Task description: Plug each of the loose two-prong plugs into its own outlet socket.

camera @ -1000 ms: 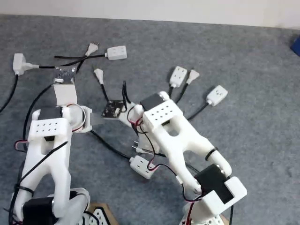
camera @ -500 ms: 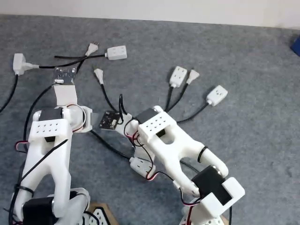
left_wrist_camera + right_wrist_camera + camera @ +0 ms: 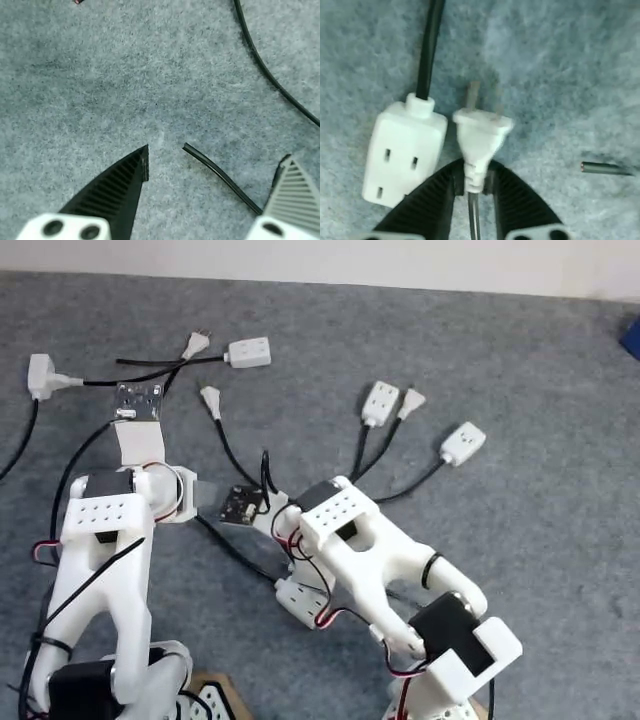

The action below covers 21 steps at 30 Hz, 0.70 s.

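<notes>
the plug [image 3: 481,134] is white with dull silver prongs. just beside the plug, the outlet socket [image 3: 402,152] is white too, on a black cord [image 3: 431,45]. the right gripper [image 3: 474,182] pinching the plug is black and ribbed. under the plug lies mottled grey table surface [image 3: 560,75]. the arm shells [image 3: 100,570] are white, with red wires [image 3: 322,590].
</notes>
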Motion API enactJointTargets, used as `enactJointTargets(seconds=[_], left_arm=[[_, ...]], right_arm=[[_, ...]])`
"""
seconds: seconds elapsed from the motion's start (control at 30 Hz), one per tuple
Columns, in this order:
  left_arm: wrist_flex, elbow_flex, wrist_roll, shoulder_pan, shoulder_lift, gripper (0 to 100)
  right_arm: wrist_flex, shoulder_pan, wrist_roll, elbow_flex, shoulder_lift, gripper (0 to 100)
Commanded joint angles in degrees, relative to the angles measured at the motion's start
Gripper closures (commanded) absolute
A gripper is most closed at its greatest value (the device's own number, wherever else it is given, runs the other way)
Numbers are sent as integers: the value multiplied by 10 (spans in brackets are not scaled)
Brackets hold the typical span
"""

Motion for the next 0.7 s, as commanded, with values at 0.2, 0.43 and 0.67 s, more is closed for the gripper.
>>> enactJointTargets(seconds=[0.2, 0.43, 0.67], left_arm=[[-15, 6, 2, -4, -1, 614], [-69, 32, 4, -3, -7, 614], [71, -33, 2, 20, -8, 614]], right_arm=[[58, 26, -7, -29, -36, 991], [182, 26, -47, -74, -184, 991], [196, -41, -122, -19, -329, 991]])
